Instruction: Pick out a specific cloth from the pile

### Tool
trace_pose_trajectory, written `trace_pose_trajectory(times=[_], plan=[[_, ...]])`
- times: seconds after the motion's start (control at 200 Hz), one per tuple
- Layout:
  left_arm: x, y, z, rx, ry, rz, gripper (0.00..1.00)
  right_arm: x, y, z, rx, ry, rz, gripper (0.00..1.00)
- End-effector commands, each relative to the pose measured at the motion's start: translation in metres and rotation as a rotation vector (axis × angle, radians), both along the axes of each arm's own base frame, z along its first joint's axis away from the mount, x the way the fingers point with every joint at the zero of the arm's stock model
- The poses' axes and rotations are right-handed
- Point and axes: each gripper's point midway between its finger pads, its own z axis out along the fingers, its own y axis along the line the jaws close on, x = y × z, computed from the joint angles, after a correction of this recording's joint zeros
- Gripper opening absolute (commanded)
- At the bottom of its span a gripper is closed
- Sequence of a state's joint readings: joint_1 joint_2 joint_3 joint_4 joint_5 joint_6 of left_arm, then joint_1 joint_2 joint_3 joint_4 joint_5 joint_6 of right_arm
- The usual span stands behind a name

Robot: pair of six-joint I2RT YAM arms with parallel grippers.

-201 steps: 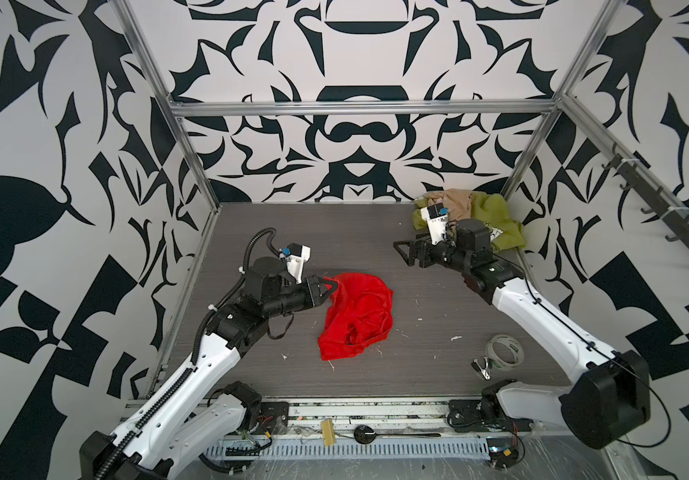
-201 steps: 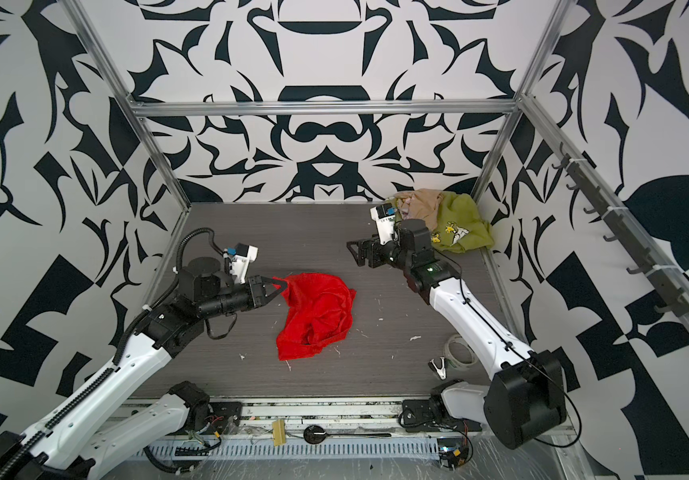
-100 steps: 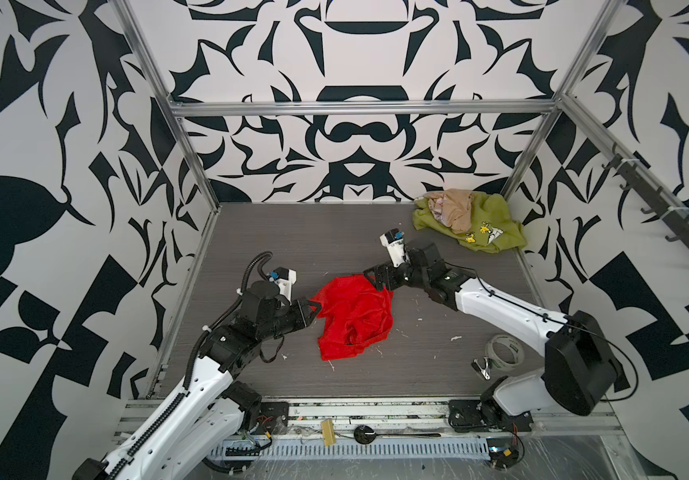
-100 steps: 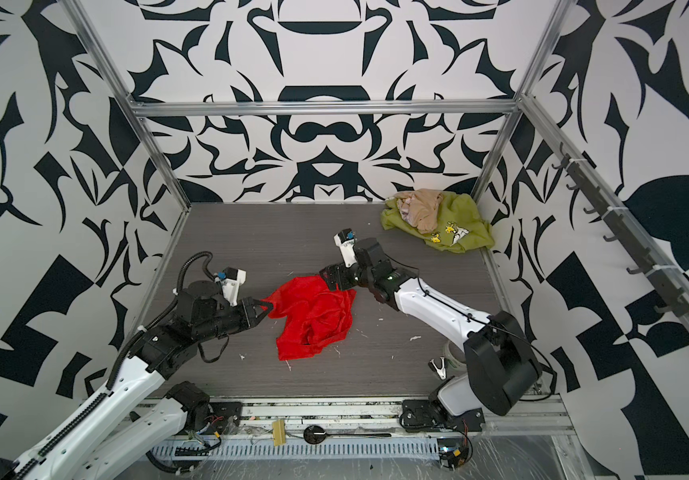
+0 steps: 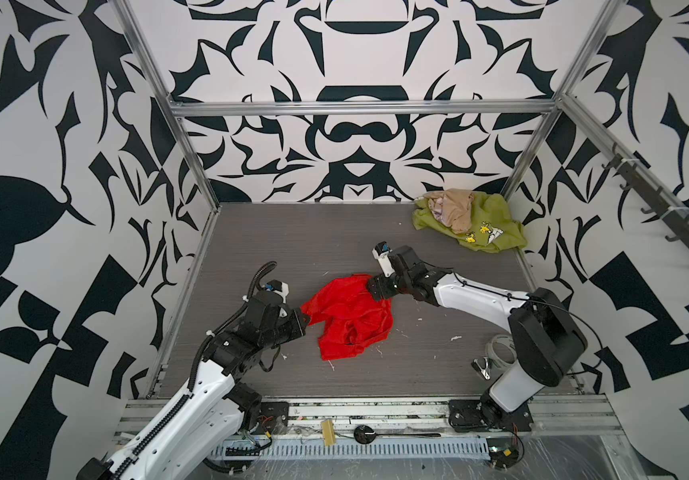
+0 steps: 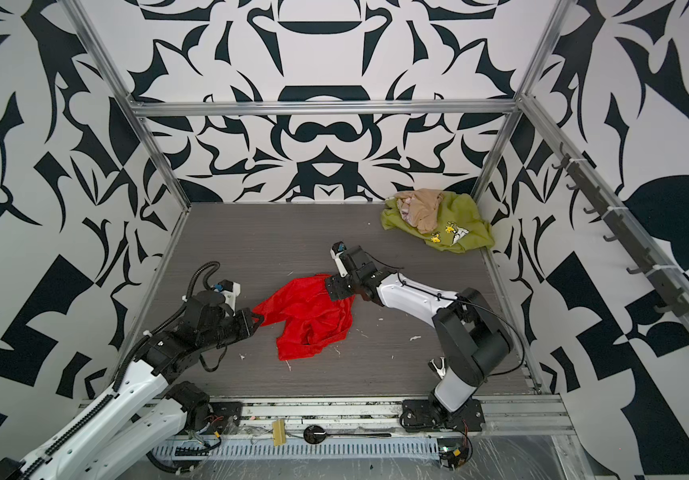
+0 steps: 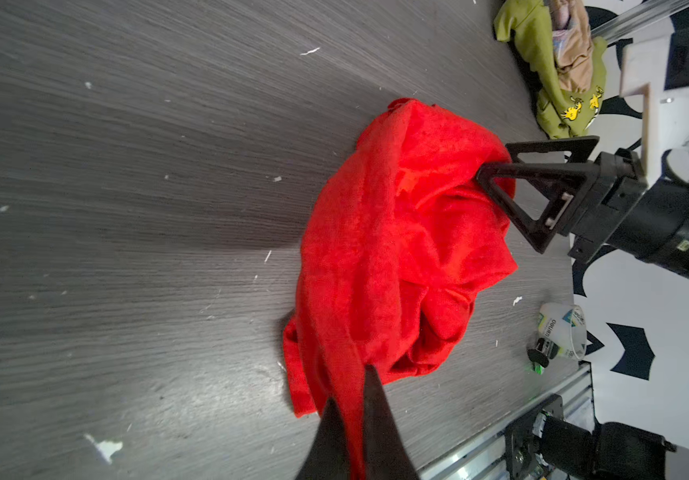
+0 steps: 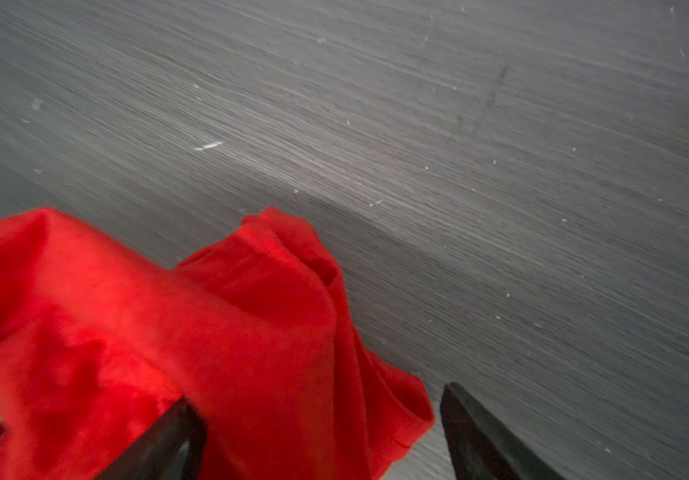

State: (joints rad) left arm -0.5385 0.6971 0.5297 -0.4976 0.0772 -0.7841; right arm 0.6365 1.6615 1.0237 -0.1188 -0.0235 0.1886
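A grey wood-grain worktop (image 5: 292,249) is seen in both top views, enclosed by black-and-white patterned walls (image 5: 355,145). The cloth (image 5: 351,320), bright red and crumpled, is spread near the middle of the worktop, somewhat toward the front edge, well apart from the pile (image 5: 471,220). The pile is lodged in the far right corner: an olive-green shirt (image 5: 500,224) with yellow cartoon print is laid down there, and a beige garment (image 5: 455,208) is bunched on top of it. The left gripper (image 5: 303,318) is placed at the cloth's left tip. In the left wrist view its jaws are pressed together on a stretched strip of the red fabric. The right gripper (image 5: 371,289) is set at the cloth's far right edge. In the right wrist view its jaws are spread wide, and a raised fold of the cloth is seen between them, ungripped. A roll of tape (image 5: 498,349) is found by the right edge near the front corner, partly hidden by the right arm. Small white scraps (image 5: 455,337) are scattered over the bare surface.
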Motion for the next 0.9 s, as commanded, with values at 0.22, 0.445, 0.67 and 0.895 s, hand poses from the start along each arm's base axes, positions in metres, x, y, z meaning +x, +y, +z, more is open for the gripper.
trace_pose_trajectory(times=[0.22,0.445,0.67,0.895], plan=[[-0.005,0.032,-0.024,0.059,0.021,0.146,0.12,0.018,0.002,0.003,-0.055,-0.031,-0.023,0.90],[0.009,0.031,-0.032,0.023,0.015,0.193,0.11,0.011,0.017,0.007,0.004,-0.002,0.044,0.89],[0.020,0.018,-0.043,0.020,0.049,0.154,0.11,0.001,0.035,0.036,0.175,-0.091,0.134,0.90],[0.016,0.020,-0.063,0.025,0.095,0.155,0.13,0.022,0.038,0.034,0.170,-0.113,0.114,0.89]])
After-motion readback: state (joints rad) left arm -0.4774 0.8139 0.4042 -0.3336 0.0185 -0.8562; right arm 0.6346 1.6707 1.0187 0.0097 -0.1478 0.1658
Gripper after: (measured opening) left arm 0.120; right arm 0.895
